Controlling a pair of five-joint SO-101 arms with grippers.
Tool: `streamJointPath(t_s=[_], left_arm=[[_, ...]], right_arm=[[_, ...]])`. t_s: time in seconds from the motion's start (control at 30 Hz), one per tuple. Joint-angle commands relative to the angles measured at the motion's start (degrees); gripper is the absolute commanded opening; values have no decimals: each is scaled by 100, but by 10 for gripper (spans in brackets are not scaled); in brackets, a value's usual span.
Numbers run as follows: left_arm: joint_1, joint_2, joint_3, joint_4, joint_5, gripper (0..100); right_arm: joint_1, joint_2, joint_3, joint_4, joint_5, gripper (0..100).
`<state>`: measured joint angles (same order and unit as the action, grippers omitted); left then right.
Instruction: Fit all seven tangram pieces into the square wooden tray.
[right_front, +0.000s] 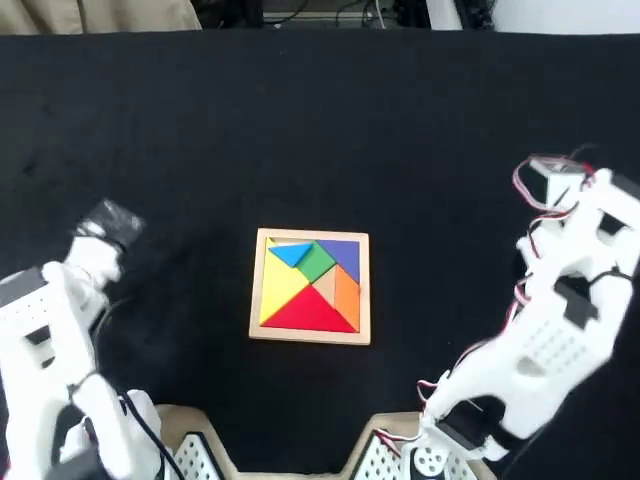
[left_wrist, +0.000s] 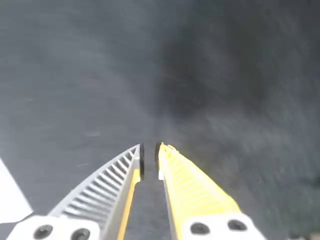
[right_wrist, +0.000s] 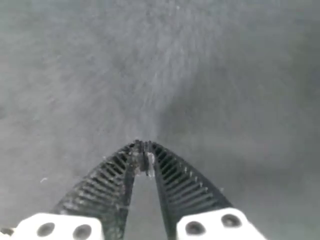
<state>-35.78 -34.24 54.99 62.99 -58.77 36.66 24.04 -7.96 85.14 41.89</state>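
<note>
Soft, even overhead light on the matte black cloth (right_front: 200, 130), shadows faint and diffuse.

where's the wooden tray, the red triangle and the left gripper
wooden tray (right_front: 310, 339): high view, its bottom rim
red triangle (right_front: 312, 312): high view, its middle
left gripper (left_wrist: 149, 151): left wrist view, between its fingertips

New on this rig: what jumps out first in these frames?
The square wooden tray at mid-table, packed with bright tangram pieces; the red triangle and yellow triangle look largest. A white arm stands off to each side of it. The left gripper and right gripper are shut and empty over the black table.
</note>
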Motion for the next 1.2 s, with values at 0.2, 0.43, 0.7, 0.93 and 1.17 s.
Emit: streamJointPath(t_s=[0.2,0.43,0.7,0.93,1.17], left_arm=[[2237,-3095,-48,1064,5363,73],[2316,-4352,1833,-1125,6075,76],[1807,-4774,2993,-2057,7235,73],[1701,-5134,3354,-2321,7376,73],[1701,-5240,3442,-2356,7376,73]], right_arm=[[-3560,-2914,1147,466,-1829,11],[-6031,-3020,1640,158,-2585,11],[-6708,-2721,2167,-756,-2954,11],[-7059,-1429,1771,-1433,-2954,11],[-6690,-541,1059,-1407,-2945,11]])
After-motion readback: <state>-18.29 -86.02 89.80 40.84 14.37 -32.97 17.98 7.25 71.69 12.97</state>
